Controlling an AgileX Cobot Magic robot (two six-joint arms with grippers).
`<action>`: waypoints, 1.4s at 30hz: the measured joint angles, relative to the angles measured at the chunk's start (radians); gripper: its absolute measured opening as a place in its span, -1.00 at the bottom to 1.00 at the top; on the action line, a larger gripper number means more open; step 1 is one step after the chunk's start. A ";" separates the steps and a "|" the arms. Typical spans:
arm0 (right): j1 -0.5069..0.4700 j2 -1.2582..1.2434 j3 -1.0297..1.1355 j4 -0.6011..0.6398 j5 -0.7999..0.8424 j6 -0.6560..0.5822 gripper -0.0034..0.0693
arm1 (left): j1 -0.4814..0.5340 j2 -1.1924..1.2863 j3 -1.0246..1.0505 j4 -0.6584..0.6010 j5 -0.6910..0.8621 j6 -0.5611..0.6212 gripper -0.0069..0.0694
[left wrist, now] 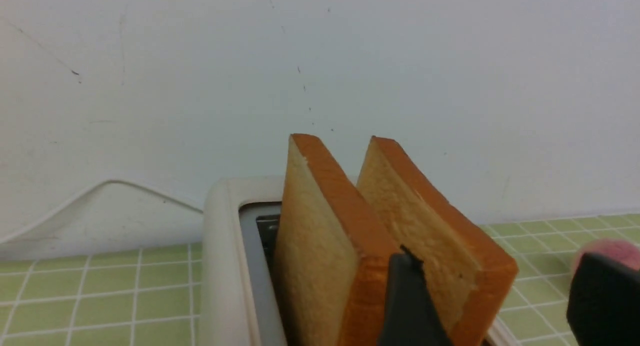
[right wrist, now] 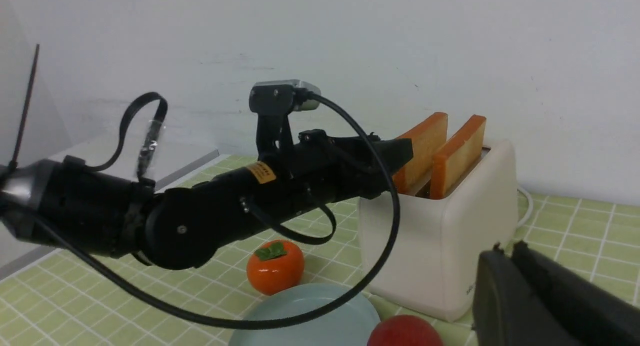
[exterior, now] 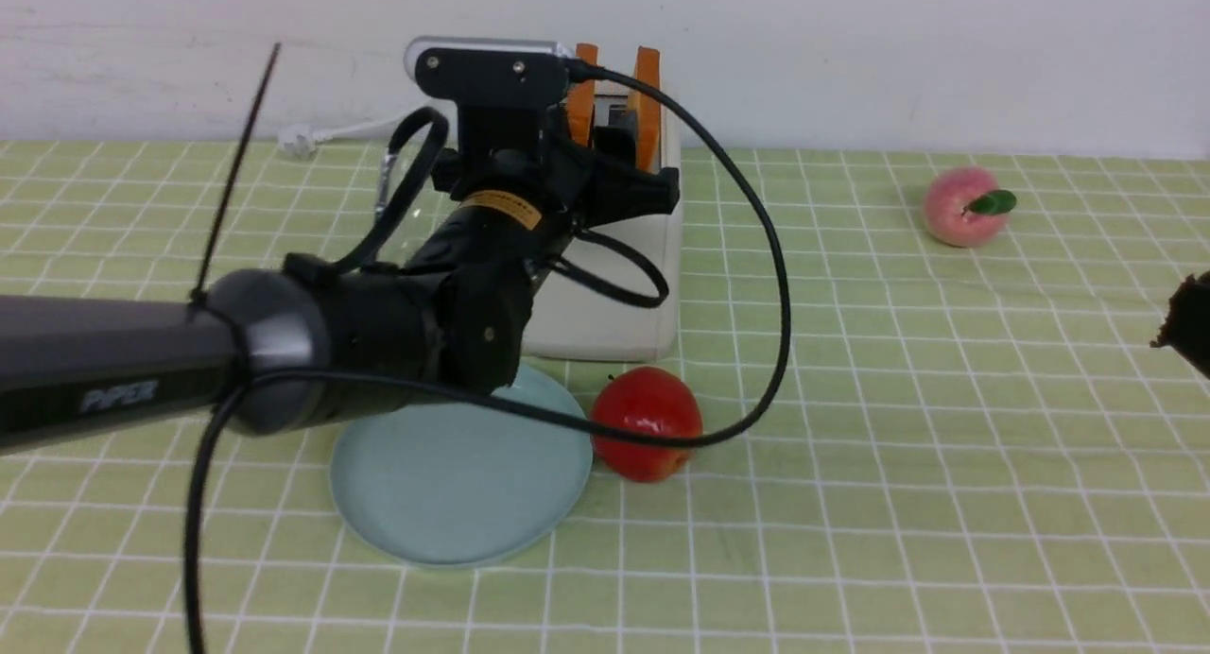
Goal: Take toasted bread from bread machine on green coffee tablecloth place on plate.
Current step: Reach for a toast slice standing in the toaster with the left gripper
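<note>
One plate [exterior: 454, 503] lies nearest on the green cloth [exterior: 945, 503] over the counter, with one apple [exterior: 648, 437] just beside its right rim. Behind them stands one toaster [exterior: 605, 333] holding two upright slices of toast [left wrist: 320, 246]. The left fingers [left wrist: 410, 306] are spread wide at either side of the right slice, gripping nothing. The right fingers [right wrist: 530, 296], off to the right, are closed and empty. One persimmon [right wrist: 275, 266] sits near the toaster. One peach [exterior: 962, 207] lies farthest back, to the right.
</note>
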 joint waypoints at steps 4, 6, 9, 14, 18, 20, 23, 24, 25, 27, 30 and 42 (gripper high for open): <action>0.000 0.000 0.000 0.000 -0.016 -0.001 -0.82 | 0.016 0.040 -0.060 -0.073 0.012 0.063 0.27; 0.000 0.000 0.000 0.000 -0.020 -0.001 -0.82 | 0.033 0.051 -0.082 -0.086 0.033 0.066 0.27; 0.000 0.000 0.000 0.000 -0.022 -0.002 -0.81 | 0.057 0.066 -0.113 -0.091 0.075 0.062 0.27; 0.000 0.000 0.000 0.000 -0.022 -0.006 -0.80 | 0.078 0.102 -0.150 -0.028 0.136 0.022 0.26; 0.000 0.000 0.000 0.000 -0.022 -0.023 -0.80 | 0.078 0.109 -0.152 0.060 0.144 -0.005 0.23; 0.000 0.000 0.000 0.000 -0.022 -0.027 -0.79 | 0.078 0.114 -0.153 0.087 0.140 -0.024 0.18; 0.000 0.000 0.000 0.000 -0.022 -0.027 -0.79 | 0.082 0.125 -0.155 0.081 0.138 -0.030 0.10; 0.000 0.000 0.000 0.000 -0.022 -0.027 -0.78 | 0.084 0.129 -0.155 0.078 0.138 -0.031 0.06; 0.000 0.000 0.000 0.000 -0.022 -0.027 -0.78 | 0.084 0.131 -0.155 0.075 0.138 -0.033 0.02; 0.000 0.000 0.000 0.000 -0.022 -0.027 -0.77 | 0.086 0.134 -0.155 0.067 0.138 -0.035 -0.11; 0.000 0.000 0.000 0.000 -0.022 -0.027 -0.77 | 0.087 0.135 -0.155 0.065 0.135 -0.035 -0.29; 0.000 0.000 0.000 0.000 -0.022 -0.027 -0.76 | 0.087 0.124 -0.194 0.016 0.117 -0.035 -0.56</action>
